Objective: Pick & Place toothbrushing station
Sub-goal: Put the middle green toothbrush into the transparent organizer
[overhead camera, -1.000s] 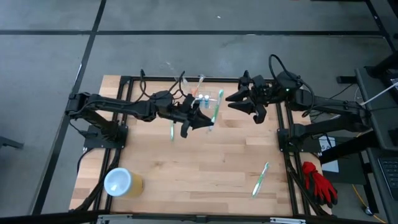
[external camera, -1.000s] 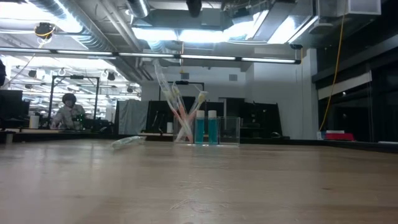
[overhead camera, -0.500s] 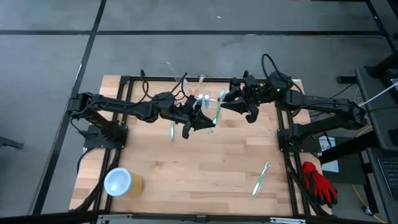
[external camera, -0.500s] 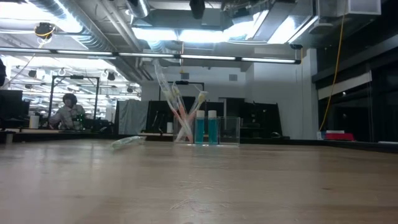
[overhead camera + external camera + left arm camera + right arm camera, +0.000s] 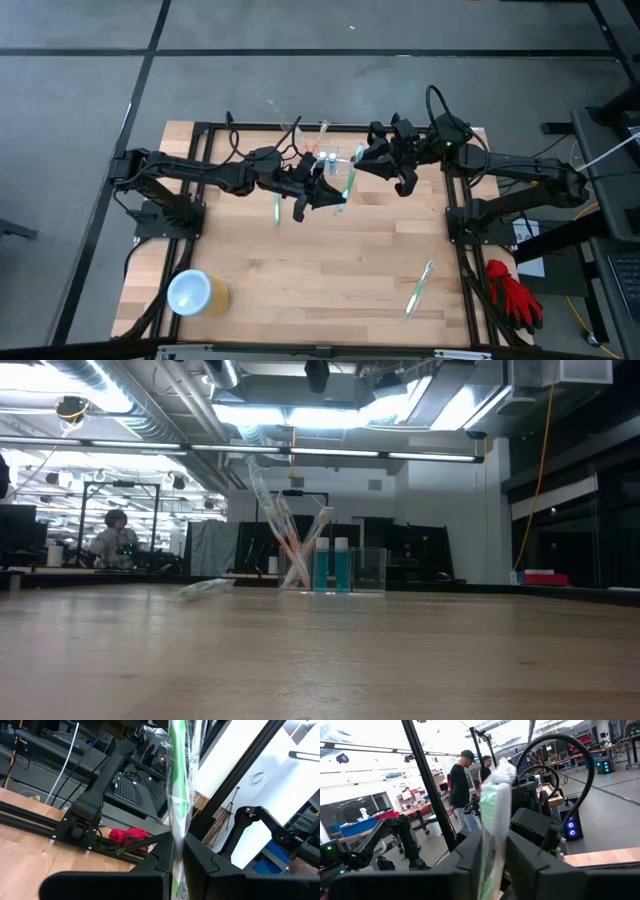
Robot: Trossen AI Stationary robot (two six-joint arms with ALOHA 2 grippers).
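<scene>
A green toothbrush in a clear wrapper (image 5: 348, 176) hangs above the table's far middle, held by my left gripper. My left gripper (image 5: 333, 195) is shut on its near part. My right gripper (image 5: 362, 160) is closing on its far end. Just beyond them, at the table's far edge, the clear toothbrushing station (image 5: 322, 152) stands on its base. In the low view the station (image 5: 340, 570) holds several leaning toothbrushes and two blue tubes. My left gripper pinches the wrapped toothbrush (image 5: 178, 827) between its two fingers, which lie level and across it, coming from the table's left. The brush is clear of the table. My right gripper has the wrapper's other end (image 5: 492, 820) between its two fingers, coming level from the table's right, across the brush.
A wrapped toothbrush (image 5: 277, 206) lies on the table near the left gripper, another green one (image 5: 418, 288) at the near right. A yellow cup with a white top (image 5: 196, 293) stands at the near left. A red glove (image 5: 515, 296) lies beyond the right edge. People stand in the room behind.
My right gripper has moved toward the table's left, up to the far end of the wrapped toothbrush, and its fingers are closing on that end. My left gripper and the brush have kept still.
</scene>
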